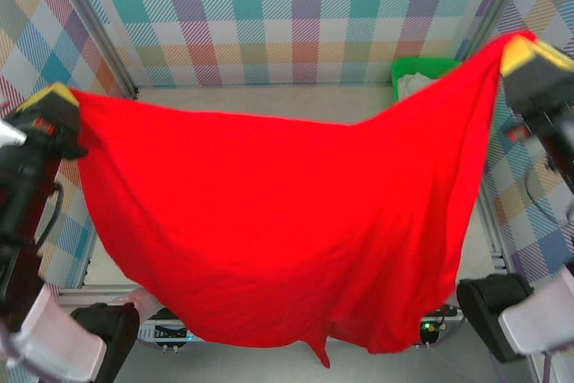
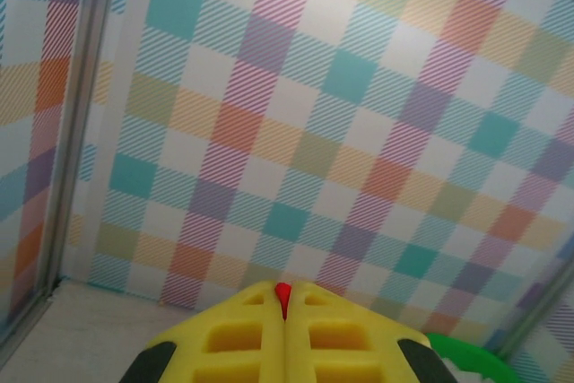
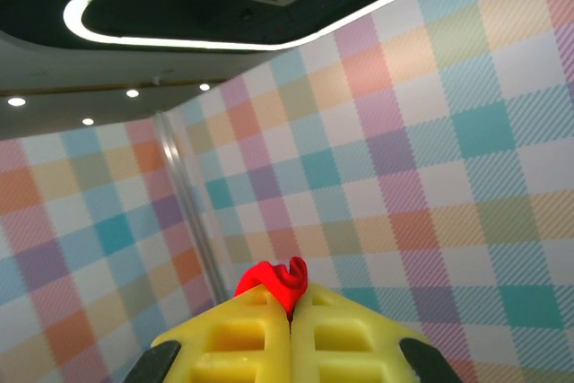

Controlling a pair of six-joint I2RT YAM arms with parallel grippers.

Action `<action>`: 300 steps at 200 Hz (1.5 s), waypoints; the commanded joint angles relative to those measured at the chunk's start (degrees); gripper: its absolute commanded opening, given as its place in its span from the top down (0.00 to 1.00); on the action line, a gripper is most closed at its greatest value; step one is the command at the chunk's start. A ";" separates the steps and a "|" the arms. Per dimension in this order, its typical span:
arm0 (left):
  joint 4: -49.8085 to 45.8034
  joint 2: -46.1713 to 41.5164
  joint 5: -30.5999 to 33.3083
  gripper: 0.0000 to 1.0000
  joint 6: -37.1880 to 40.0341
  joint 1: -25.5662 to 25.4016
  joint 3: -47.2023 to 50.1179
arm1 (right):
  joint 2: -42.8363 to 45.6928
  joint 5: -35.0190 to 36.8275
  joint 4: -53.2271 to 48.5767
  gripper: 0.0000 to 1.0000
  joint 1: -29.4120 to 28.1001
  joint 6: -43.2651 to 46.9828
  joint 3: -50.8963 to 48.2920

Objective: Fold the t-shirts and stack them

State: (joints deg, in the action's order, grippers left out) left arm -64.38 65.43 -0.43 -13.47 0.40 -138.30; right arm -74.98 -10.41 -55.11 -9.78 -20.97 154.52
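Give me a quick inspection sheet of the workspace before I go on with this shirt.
Surface: pale table, mostly hidden behind the hanging cloth.
Job's things: one red t-shirt, held up and stretched between both arms, sagging in the middle; no print visible on this side.
Clutter: green bin at the far right, something pale inside.
End effectors: left end effector and right end effector, each shut on an edge of the shirt.
Cables: dark cable looping beside the left arm.
Surroundings: plaid walls around the table; ceiling light overhead.
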 commanded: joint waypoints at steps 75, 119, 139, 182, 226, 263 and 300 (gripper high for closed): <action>38.62 12.91 11.79 1.00 5.39 -0.32 47.12 | -36.12 3.83 8.47 1.00 0.16 11.44 -4.55; 50.05 36.39 15.11 1.00 5.64 0.55 45.40 | -56.96 4.00 14.03 1.00 0.23 16.11 0.85; 50.32 46.50 14.76 1.00 5.93 0.65 38.41 | -62.78 5.16 17.79 1.00 0.29 17.16 0.70; 49.06 58.68 14.20 1.00 5.59 0.74 27.28 | -68.93 7.47 21.53 1.00 0.70 17.20 0.61; 49.69 59.04 14.22 1.00 5.48 0.74 28.65 | -66.85 5.82 20.55 1.00 0.82 16.76 -2.60; 51.67 55.52 14.40 1.00 5.96 0.87 34.48 | -58.83 3.36 21.26 1.00 0.81 16.66 -12.80; 51.91 54.06 14.41 1.00 6.51 2.07 37.56 | -49.59 4.25 26.98 1.00 0.86 17.40 -28.88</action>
State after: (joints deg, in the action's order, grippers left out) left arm -14.46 123.37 13.17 -8.01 1.02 -102.13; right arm -131.90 -5.61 -33.91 -9.28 -5.04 132.11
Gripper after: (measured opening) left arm 0.046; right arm 0.054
